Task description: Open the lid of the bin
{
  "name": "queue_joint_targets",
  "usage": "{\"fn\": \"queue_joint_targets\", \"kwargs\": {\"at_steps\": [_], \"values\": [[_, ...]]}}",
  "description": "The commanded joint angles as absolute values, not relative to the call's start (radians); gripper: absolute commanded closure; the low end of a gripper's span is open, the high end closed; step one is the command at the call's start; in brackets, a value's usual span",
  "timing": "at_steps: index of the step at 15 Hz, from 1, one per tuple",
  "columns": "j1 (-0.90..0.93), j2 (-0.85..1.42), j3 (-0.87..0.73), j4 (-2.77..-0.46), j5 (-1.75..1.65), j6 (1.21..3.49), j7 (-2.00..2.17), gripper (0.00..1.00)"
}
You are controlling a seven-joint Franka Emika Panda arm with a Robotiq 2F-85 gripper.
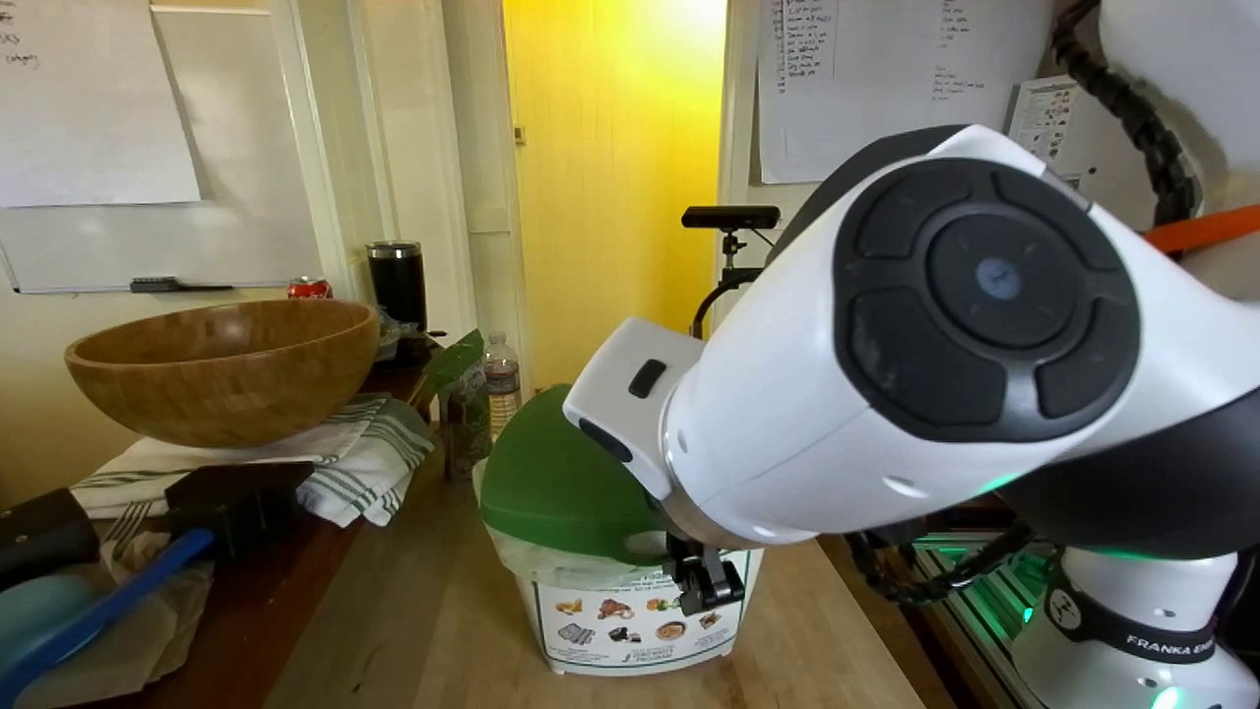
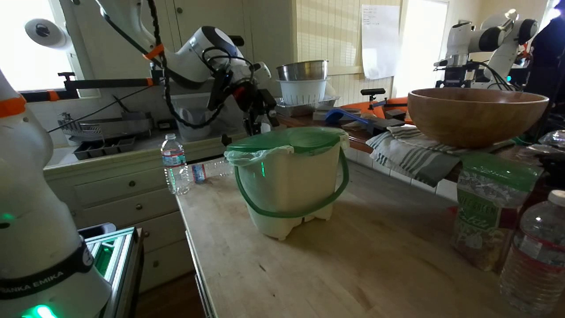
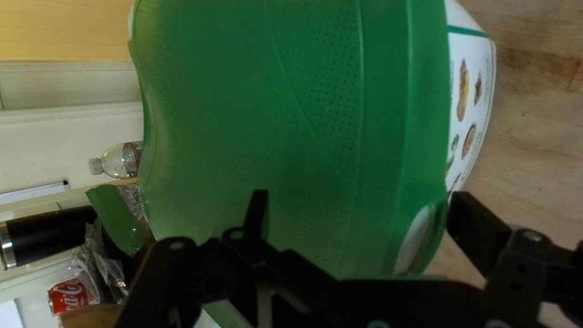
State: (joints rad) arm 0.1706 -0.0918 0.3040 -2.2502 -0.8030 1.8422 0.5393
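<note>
Because the gripper (image 3: 360, 198) stood over the front edge of the lid (image 3: 291, 127) with its jaws wide apart and holding nothing, the likeliest failure was a poor bite. One finger (image 3: 257, 216) showed above the green top, while the other reached past the rim, in front of the label (image 1: 640, 622) of the bin (image 2: 287, 185); whether either touched the plastic could not be told. If they closed here, the upper one might skid down the smooth dome, and the outer one, pressing on the front wall rather than under the rim, could shove the bin back along the wooden counter (image 2: 375, 265). The liner (image 1: 551, 563), thin and loose below the rim, seemed apt to be pinched and dragged up. A tight fit might lift or tip the whole bin, since nothing was seen bracing it.

The lid sat on top of the upright bin, not yet opened. It was bright green and slightly domed, with a stippled band and a pale oval patch at its front edge, perhaps a thumb notch. Below, the bin was white, a green handle (image 2: 282, 214) hanging on the side away from the label.
</note>
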Motion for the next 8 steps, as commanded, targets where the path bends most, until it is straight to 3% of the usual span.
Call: {"fn": "queue_joint_targets", "kwargs": {"at_steps": [1, 8], "values": [[0.190, -0.055, 0.289, -2.232, -0.826, 1.809, 0.527, 0.00], [0.199, -0.064, 0.288, -2.234, -0.848, 1.807, 0.527, 0.00]]}}
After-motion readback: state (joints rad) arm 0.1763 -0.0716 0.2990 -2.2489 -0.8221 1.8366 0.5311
